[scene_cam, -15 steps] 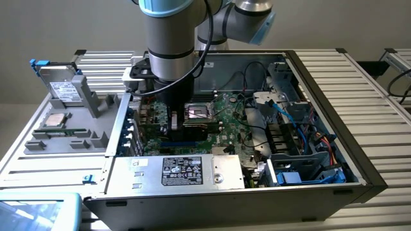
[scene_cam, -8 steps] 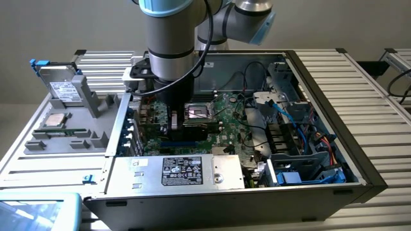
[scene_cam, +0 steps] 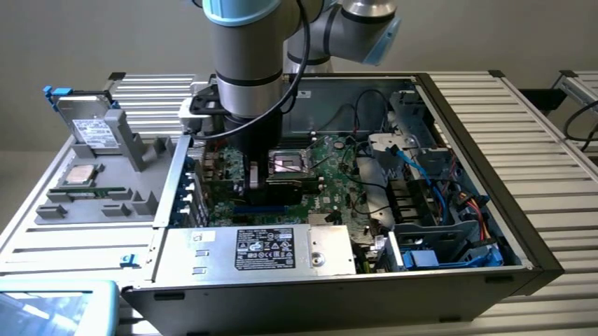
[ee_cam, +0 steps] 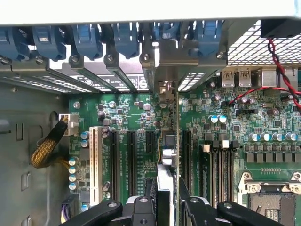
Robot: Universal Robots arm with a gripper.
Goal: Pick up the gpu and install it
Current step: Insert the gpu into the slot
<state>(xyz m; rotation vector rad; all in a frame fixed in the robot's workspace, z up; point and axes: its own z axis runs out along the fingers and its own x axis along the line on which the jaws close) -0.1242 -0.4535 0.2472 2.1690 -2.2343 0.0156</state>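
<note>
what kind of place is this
Probably a robotics lab bench for PC assembly: an open computer case on a slatted aluminium table, a grey parts fixture, a robot arm reaching inside.

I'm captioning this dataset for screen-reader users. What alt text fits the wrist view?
The gripper clamps the gpu, seen edge-on, standing upright over the green motherboard between black expansion slots. Blue clips line the case wall beyond it.
</note>
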